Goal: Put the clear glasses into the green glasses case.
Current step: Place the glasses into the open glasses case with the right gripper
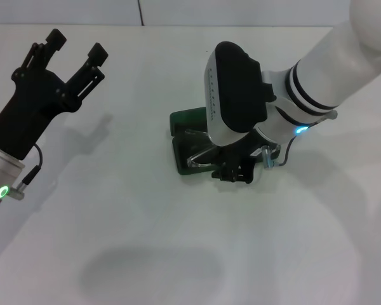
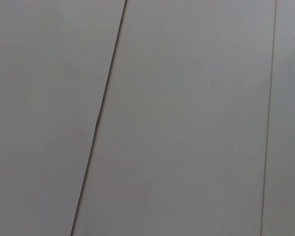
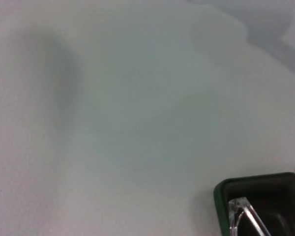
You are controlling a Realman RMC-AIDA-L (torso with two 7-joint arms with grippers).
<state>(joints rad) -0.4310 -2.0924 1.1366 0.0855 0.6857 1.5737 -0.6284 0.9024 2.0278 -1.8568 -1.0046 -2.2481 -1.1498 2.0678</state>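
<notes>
A big white table (image 1: 146,241) fills almost the whole head view, and soft gray shadows lie on it near the front and on the left side. Behind the table's far edge stands a pale gray wall (image 1: 63,11) with a thin dark line (image 1: 141,13) running up it. The left wrist view shows only that same kind of gray wall (image 2: 187,118), cut by a slanted dark line (image 2: 101,118) and a fainter straight line (image 2: 268,118) near one side, and the light looks even and soft everywhere.
</notes>
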